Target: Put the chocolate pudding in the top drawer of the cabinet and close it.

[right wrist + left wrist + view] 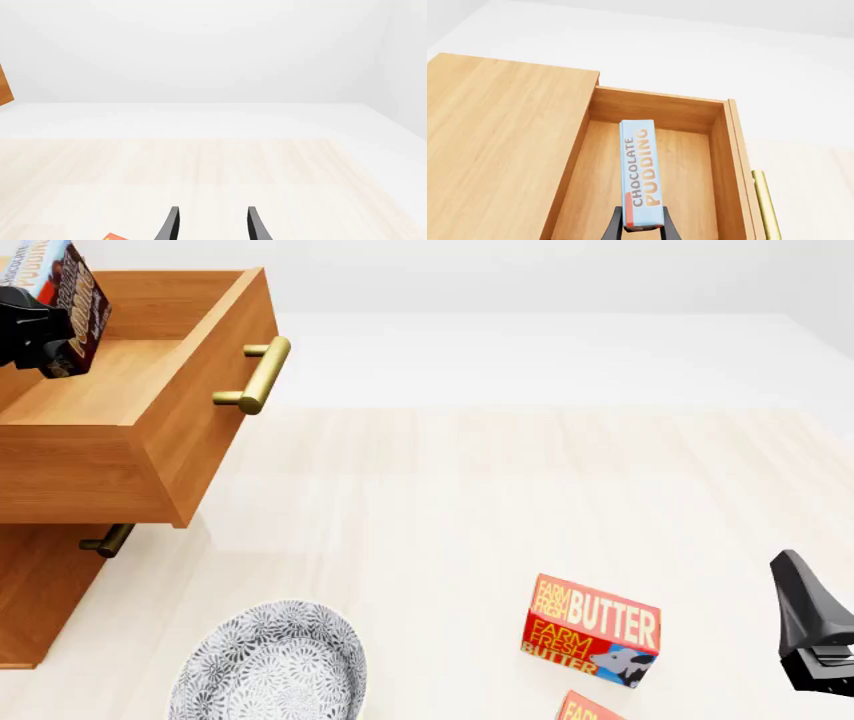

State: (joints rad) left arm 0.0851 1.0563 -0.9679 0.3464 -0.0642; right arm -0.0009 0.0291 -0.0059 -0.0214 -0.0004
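My left gripper [642, 227] is shut on the chocolate pudding [640, 172], a thin box with a light blue edge and a dark brown face [67, 300]. It holds the box above the inside of the open top drawer [694, 165] of the cabinet [500, 145]. In the front view the drawer [147, 400] stands pulled out at the upper left, with its brass handle [258, 375] facing the table, and my left gripper [27, 325] is over it. My right gripper [210, 225] is open and empty, low at the right edge in the front view [814, 630].
A red butter box [591, 630] stands on the table at the front right, with a second one [587, 708] at the lower edge. A patterned grey bowl [274, 665] sits at the front left. The lower drawer handle [104, 540] shows under the open drawer.
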